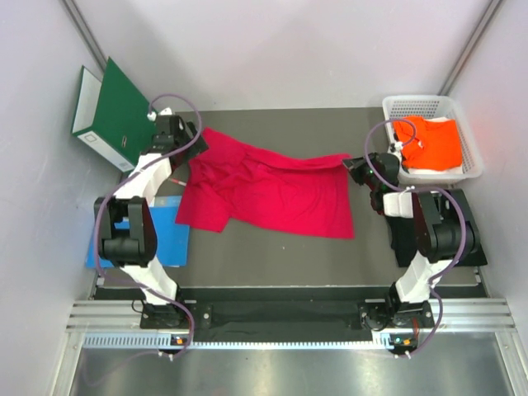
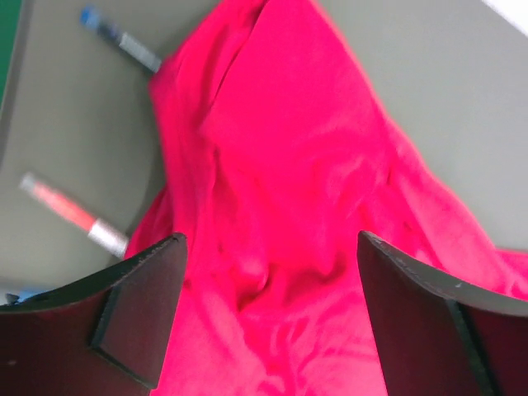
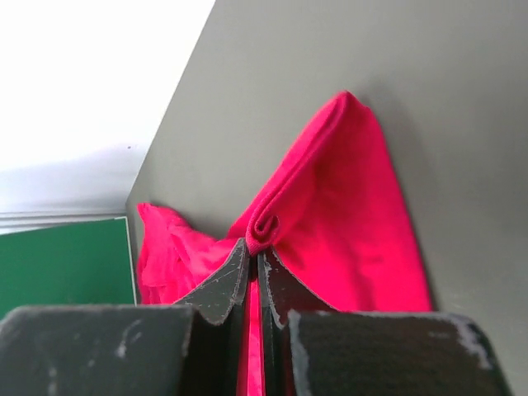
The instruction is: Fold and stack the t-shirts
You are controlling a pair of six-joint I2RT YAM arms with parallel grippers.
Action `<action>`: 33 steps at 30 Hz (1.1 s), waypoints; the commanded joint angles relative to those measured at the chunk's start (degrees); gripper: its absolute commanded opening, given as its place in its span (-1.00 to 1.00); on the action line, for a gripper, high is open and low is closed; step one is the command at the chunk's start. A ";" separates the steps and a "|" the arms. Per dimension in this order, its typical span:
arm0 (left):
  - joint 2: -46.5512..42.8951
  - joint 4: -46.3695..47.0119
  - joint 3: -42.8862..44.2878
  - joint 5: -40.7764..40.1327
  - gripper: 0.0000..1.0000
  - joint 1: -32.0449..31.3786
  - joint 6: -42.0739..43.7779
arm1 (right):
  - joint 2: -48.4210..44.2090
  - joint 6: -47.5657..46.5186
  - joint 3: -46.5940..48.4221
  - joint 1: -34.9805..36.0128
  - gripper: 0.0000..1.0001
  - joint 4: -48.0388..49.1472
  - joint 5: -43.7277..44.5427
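The crimson red t-shirt [image 1: 268, 191] lies spread and rumpled across the middle of the table. My right gripper [image 1: 355, 169] is shut on its right corner; in the right wrist view the pinched hem curls just past the closed gripper [image 3: 253, 252], and the red cloth [image 3: 338, 223] hangs away from it. My left gripper [image 1: 195, 150] is open over the shirt's bunched left end, and the wrinkled red cloth [image 2: 280, 165] fills the wide gap at the gripper [image 2: 271, 239]. The bright orange t-shirt [image 1: 431, 142] lies in the basket. A flat black cloth [image 1: 473, 206], apparently the black t-shirt, lies under the right arm.
A white mesh basket [image 1: 421, 101] stands at the back right. A green binder [image 1: 115, 111] leans at the back left, with a flat blue sheet [image 1: 171, 235] beside the left arm. Two pens [image 2: 124, 39] [image 2: 74, 213] lie left of the shirt. Walls close in both sides.
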 commanded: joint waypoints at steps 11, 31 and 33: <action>22.51 -3.41 21.34 -1.20 0.18 0.02 -1.12 | -0.27 -3.99 1.71 0.26 -1.00 -0.71 -0.97; 25.16 -4.82 19.24 -8.85 0.39 0.81 -0.94 | 2.98 -3.12 0.30 0.00 -1.00 2.10 -2.47; 25.86 -4.29 18.89 -8.41 0.36 0.82 -1.20 | 3.42 -2.94 0.30 -0.09 -1.00 2.54 -2.82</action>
